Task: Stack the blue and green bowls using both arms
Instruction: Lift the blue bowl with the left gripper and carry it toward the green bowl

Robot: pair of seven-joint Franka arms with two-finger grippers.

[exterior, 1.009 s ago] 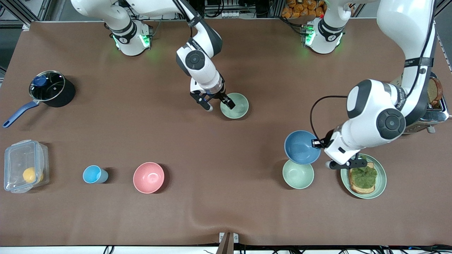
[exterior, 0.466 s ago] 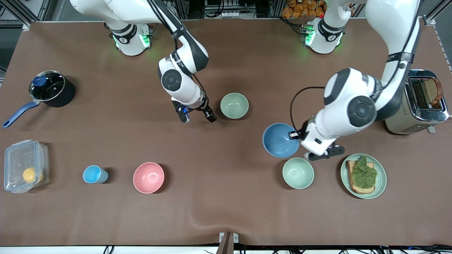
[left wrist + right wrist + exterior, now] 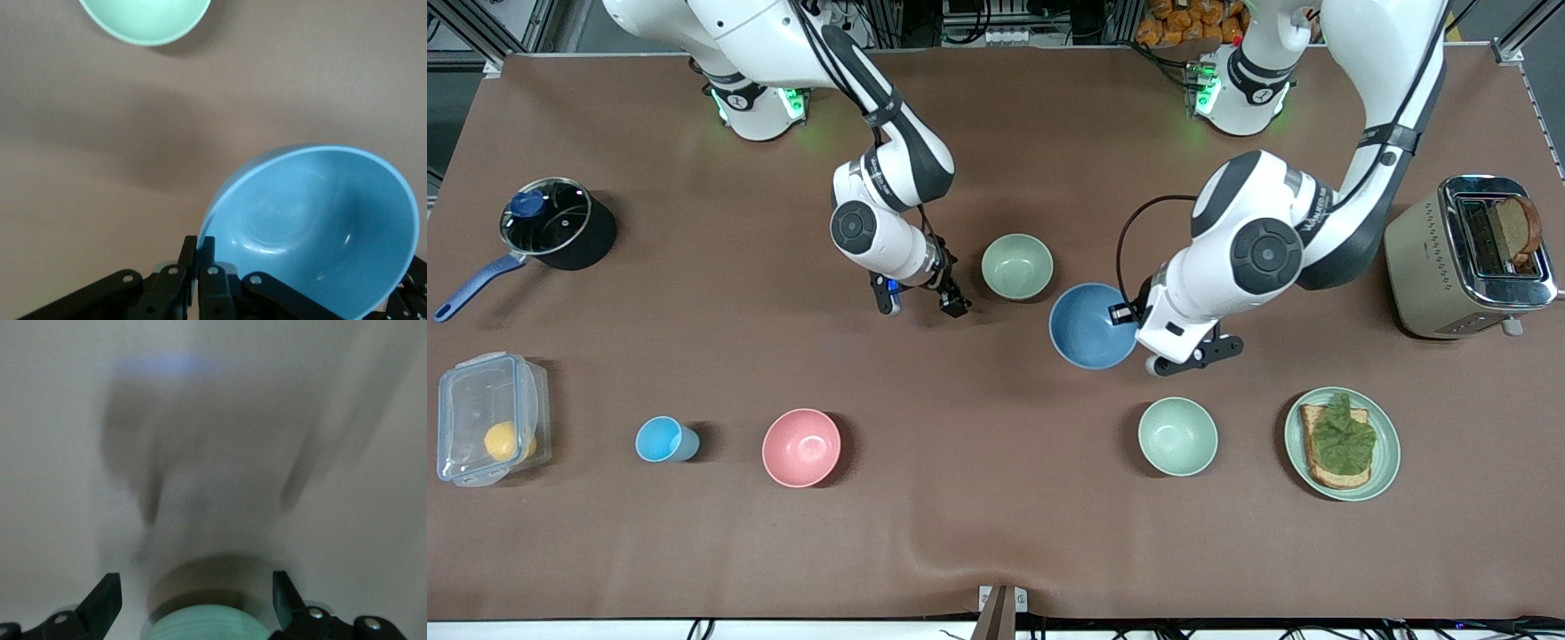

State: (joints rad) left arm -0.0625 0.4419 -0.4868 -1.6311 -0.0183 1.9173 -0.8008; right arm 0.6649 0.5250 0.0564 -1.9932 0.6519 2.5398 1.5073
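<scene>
The blue bowl point(image 3: 1089, 327) hangs tilted over the table, just beside the green bowl point(image 3: 1016, 266). My left gripper point(image 3: 1126, 316) is shut on its rim. In the left wrist view the blue bowl point(image 3: 320, 227) has its rim pinched between the fingers of my left gripper point(image 3: 199, 248). The green bowl stands upright and empty on the table. My right gripper point(image 3: 920, 305) is open and empty, low over the table beside the green bowl, toward the right arm's end and apart from it. In the right wrist view my right gripper point(image 3: 195, 585) is open over blurred table.
A mintier green bowl point(image 3: 1177, 436) stands nearer the camera and shows in the left wrist view point(image 3: 143, 17). A green plate with toast point(image 3: 1385, 453) is beside it. There are also a toaster point(image 3: 1414, 258), pink bowl point(image 3: 800, 447), light-blue cup point(image 3: 663, 439), plastic box point(image 3: 489, 431) and pot point(image 3: 556, 222).
My left arm has carried the blue bowl from over the mintier bowl to beside the green bowl. My right gripper has moved off the green bowl's rim toward the right arm's end.
</scene>
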